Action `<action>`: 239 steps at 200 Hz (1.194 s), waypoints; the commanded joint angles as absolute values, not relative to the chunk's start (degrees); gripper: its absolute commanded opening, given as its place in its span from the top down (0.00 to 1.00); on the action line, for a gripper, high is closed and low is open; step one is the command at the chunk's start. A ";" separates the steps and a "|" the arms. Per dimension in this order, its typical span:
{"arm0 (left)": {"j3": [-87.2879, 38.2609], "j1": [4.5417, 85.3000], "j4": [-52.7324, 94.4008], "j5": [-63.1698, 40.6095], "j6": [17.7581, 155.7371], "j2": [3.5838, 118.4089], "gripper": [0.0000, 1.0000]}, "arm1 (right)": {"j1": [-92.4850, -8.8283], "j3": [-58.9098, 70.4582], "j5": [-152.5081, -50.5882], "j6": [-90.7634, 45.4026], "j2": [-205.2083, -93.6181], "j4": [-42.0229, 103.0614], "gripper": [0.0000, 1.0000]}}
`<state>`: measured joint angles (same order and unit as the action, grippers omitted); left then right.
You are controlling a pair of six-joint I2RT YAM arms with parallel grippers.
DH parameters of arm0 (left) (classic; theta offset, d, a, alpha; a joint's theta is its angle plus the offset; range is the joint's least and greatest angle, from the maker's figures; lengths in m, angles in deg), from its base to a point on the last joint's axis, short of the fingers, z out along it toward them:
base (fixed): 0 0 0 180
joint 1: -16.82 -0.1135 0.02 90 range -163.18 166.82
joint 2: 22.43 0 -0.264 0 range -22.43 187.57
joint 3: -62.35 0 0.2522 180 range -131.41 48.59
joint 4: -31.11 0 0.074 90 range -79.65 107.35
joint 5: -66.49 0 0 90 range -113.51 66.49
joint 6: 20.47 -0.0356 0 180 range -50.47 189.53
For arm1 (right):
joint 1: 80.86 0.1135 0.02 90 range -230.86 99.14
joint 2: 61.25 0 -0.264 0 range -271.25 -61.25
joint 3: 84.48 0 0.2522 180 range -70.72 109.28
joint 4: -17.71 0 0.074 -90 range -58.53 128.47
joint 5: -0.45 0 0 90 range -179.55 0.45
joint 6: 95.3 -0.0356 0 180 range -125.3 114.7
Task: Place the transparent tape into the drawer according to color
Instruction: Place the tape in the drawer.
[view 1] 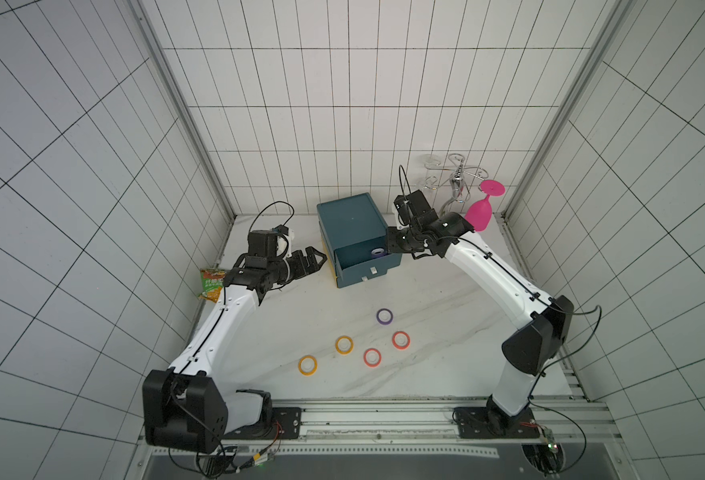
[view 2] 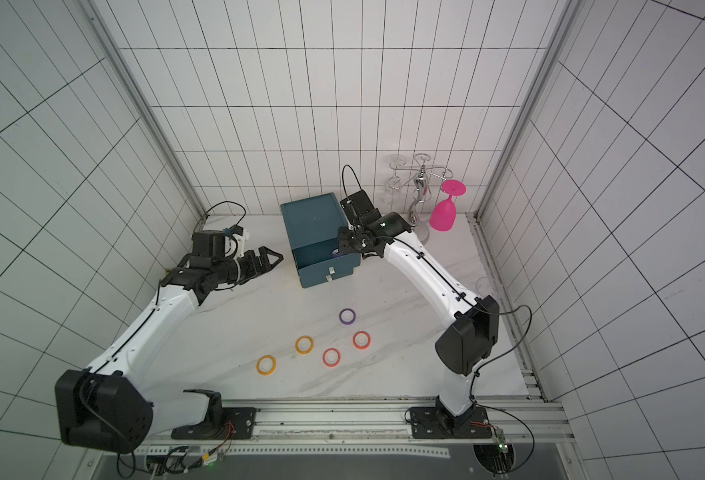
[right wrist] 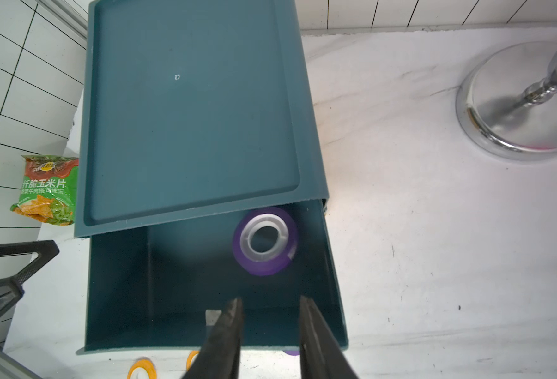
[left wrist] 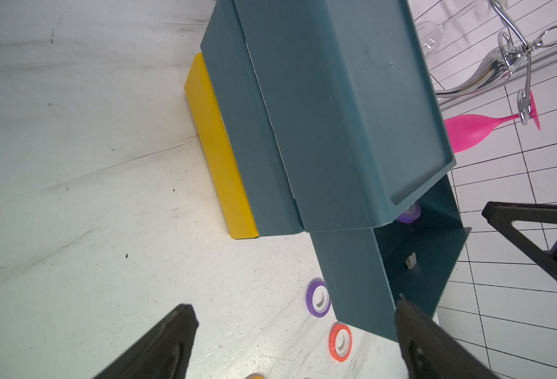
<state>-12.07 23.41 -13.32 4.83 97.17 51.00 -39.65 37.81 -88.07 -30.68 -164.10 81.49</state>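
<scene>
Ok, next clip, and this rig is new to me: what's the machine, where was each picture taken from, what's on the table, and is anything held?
Two robot arms stand at one edge of a table, each ending in a two-fingered gripper. Two pictures look down from overhead, nearly identical; the other two come from cameras on the wrists. On it lie a purple roll, two red rolls and two orange rolls of tape. Further back are a teal cabinet with its drawer pulled open, a snack bag, and a pink glass hanging on a chrome rack. A second purple roll is in the drawer. The right gripper hangs over that drawer, jaws apart, empty; the left gripper, beside the cabinet, is wide open. Nothing is held.
</scene>
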 commanded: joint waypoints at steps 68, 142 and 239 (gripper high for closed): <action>-15.58 23.24 -13.06 5.16 96.82 52.63 0.02 | -40.16 24.63 -94.18 -32.44 -151.43 83.06 0.22; -15.31 23.18 -13.67 4.88 96.33 52.54 0.02 | -37.27 1.41 -100.52 -33.06 -141.24 79.55 0.22; -14.95 23.11 -14.20 4.44 96.32 52.11 0.02 | -33.31 -9.11 -93.60 -33.58 -150.35 63.42 0.25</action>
<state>-14.08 23.41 -13.78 4.81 97.12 52.37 -33.42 -8.28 -96.62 -32.78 -147.81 69.05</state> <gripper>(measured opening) 0.981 0.747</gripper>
